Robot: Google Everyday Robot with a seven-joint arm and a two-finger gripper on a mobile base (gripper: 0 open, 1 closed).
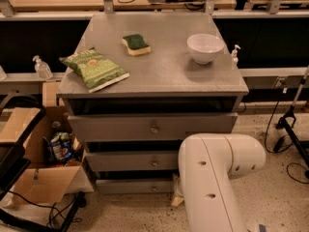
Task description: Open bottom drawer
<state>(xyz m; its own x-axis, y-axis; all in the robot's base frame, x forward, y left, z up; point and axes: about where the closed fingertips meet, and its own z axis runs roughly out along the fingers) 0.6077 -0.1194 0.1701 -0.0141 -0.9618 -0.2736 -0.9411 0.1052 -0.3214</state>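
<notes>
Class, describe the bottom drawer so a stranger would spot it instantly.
Find the grey cabinet with a white bowl on top. Its front is stacked three high; take the bottom drawer, just above the floor. It is the slimmest, narrowest front, and the end effector sits at its right end.

Gripper hidden behind arm [212, 178] at right end of bottom drawer [135, 186].

Odds and ends I see on and around the cabinet

On the grey countertop [164, 79] a green chip bag [94, 69] lies at the front left, a green-and-yellow sponge [135, 44] sits farther back near the middle, and a white bowl [205, 47] stands upright at the right. An open cardboard box [36, 180] sits on the floor to the left, below a clear pump bottle [42, 67] on the ledge.
</notes>
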